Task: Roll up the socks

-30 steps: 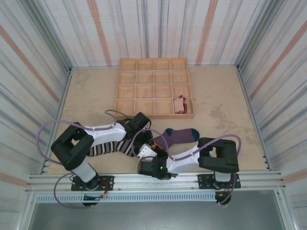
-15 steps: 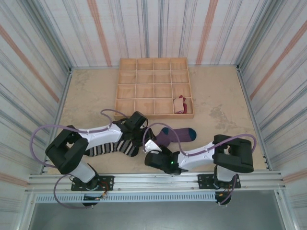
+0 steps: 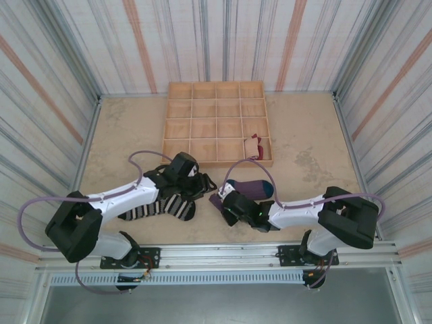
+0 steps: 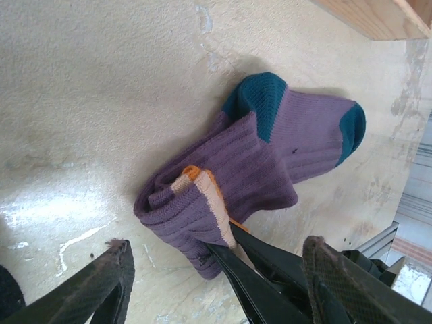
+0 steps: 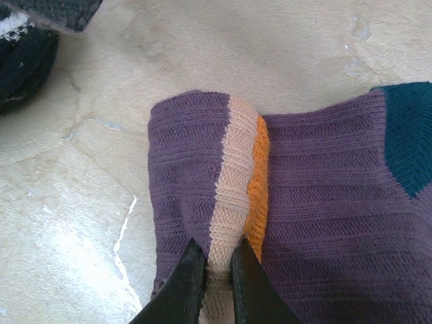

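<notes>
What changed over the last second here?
The right gripper swung forward from its base and pinched the cuff of the purple sock, folding it over. The left gripper opened and shifted left. The striped sock and the tan sock in the tray stayed put.

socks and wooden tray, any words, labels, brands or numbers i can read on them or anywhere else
None: no word, label, brand, number or sign can be read on the purple sock, the striped sock, the tan sock or the wooden tray.
</notes>
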Robot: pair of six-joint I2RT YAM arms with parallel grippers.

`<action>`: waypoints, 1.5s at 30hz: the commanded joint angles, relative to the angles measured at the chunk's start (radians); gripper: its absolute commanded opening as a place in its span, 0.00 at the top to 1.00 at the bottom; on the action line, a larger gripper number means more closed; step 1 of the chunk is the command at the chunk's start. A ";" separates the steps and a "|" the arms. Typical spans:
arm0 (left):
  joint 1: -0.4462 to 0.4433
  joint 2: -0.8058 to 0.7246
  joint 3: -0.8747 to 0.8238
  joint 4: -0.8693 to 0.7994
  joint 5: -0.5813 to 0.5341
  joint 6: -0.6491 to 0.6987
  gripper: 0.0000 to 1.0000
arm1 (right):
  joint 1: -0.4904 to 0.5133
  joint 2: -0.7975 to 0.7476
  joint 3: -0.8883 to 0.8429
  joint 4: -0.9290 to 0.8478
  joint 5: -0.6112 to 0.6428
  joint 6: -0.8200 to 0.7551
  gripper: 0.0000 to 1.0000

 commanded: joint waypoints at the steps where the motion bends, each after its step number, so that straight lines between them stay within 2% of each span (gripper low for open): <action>1: 0.005 -0.002 -0.027 -0.030 0.018 0.018 0.34 | -0.002 0.052 -0.016 -0.116 -0.070 0.046 1.00; 5: 0.005 -0.005 -0.028 -0.030 0.020 0.018 0.36 | -0.013 0.038 -0.017 -0.108 -0.111 0.059 1.00; 12: 0.002 -0.039 -0.091 0.046 0.023 -0.013 0.47 | -0.117 -0.036 -0.023 -0.093 -0.310 0.079 1.00; 18: -0.010 -0.092 -0.139 0.076 0.022 -0.056 0.45 | -0.184 -0.045 -0.020 -0.093 -0.428 0.100 1.00; 25: -0.088 -0.124 -0.176 0.130 -0.059 -0.108 0.45 | -0.273 0.008 0.005 -0.086 -0.612 0.151 1.00; 30: -0.132 -0.110 -0.218 0.221 -0.109 -0.164 0.45 | -0.356 0.063 -0.012 -0.010 -0.742 0.215 1.00; 37: -0.158 -0.081 -0.211 0.223 -0.183 -0.166 0.46 | -0.440 0.120 -0.046 0.076 -0.813 0.306 1.00; 45: -0.158 0.041 -0.138 0.255 -0.216 -0.125 0.45 | -0.505 0.160 -0.093 0.156 -0.858 0.382 1.00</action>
